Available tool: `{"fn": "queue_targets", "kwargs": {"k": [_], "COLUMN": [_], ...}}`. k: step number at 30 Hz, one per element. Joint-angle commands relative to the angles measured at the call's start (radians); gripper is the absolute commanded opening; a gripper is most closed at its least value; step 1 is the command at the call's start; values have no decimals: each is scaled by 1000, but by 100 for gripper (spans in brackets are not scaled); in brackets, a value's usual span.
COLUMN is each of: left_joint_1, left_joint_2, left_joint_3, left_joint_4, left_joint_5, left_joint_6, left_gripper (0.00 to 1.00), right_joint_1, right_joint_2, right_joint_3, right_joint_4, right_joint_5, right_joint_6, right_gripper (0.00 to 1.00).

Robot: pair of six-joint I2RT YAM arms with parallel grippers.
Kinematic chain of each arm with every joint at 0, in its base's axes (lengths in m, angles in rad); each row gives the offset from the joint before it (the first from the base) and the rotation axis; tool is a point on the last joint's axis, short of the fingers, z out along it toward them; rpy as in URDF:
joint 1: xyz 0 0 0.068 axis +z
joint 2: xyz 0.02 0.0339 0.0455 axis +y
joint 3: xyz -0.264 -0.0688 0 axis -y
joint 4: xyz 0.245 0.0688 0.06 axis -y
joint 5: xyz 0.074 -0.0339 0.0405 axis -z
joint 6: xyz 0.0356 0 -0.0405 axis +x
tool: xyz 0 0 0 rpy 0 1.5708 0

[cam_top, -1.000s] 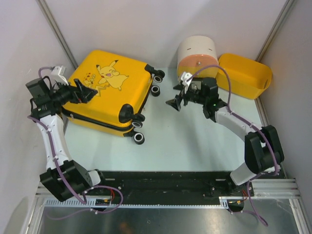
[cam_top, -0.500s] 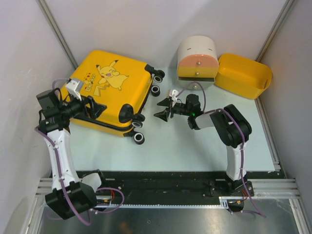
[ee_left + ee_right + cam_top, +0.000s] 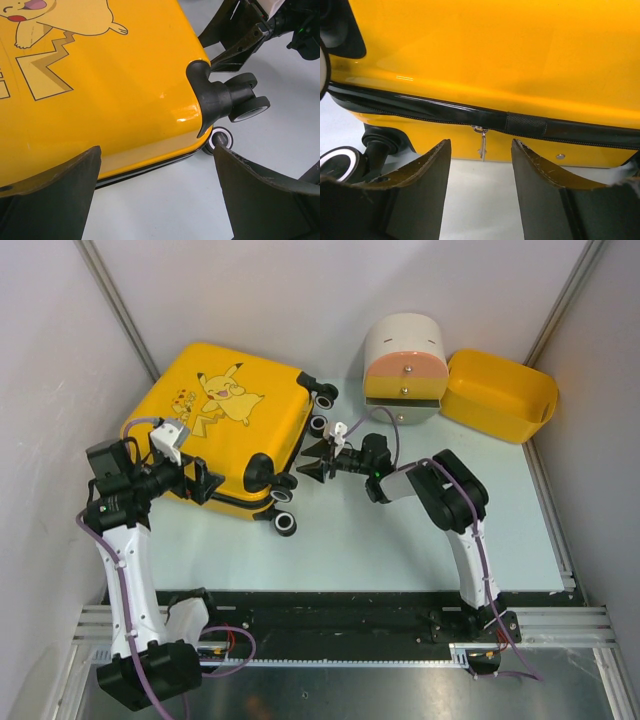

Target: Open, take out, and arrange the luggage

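Black fingers (image 3: 420, 175) of your right hand (image 3: 312, 460) stood apart with nothing between their pads. In the right wrist view, a small metal zipper pull (image 3: 481, 141) hung in line with the gap, just past the tips and touched by neither finger. The pull dangled from the black zipper trim (image 3: 420, 107) running along the side of the luggage (image 3: 225, 420). From above, your right hand sat low at the wheeled end of the case, between the wheels (image 3: 285, 523) at its corners. Your left hand (image 3: 208, 483) was spread wide and gripped nothing, hovering over the near edge of the luggage. Its wrist view looked down between the two fingers onto the glossy yellow shell and a corner wheel (image 3: 245, 102). You could not tell whether the left fingers touched the shell. The luggage lay flat and zipped shut on the far left of the counter (image 3: 380, 540), cartoon print up and wheels pointing toward the middle. A cream-and-orange drawer cabinet (image 3: 403, 365) stood at the back right, apart from the luggage, with a plain yellow bin (image 3: 500, 395) just beside it.
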Motion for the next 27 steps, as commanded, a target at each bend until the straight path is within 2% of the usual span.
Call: {"fn": "queue_targets", "kwargs": {"k": [1,12,19,22,23,26,27], "left_joint_1": [-8,-9,-8,-8,-8,-9,-11], "left_joint_2": [-11,-2,7,12,15,6,0], "left_joint_3": [1,16,21,21,19,19,18], "left_joint_4": [-10,-10,-10,-12,-10,-10,-15], "left_joint_5": [14,2,0,2,-1,-4,-12], "left_joint_6": [80,80,87,84,83,80,83], "left_gripper": [98,97,97,96,96,96,96], "right_joint_1": [11,62,68,72,75,77,75], "right_joint_2": [32,24,38,47,49,35,26], "right_joint_3": [56,88,111,128,129,117,94], "right_joint_4": [40,-91,-103,-103,-103,-100,-98], "right_joint_5": [19,87,124,124,114,56,50], "right_joint_6": [12,112,129,133,130,112,113], "right_gripper": [55,51,48,32,21,0,0]}}
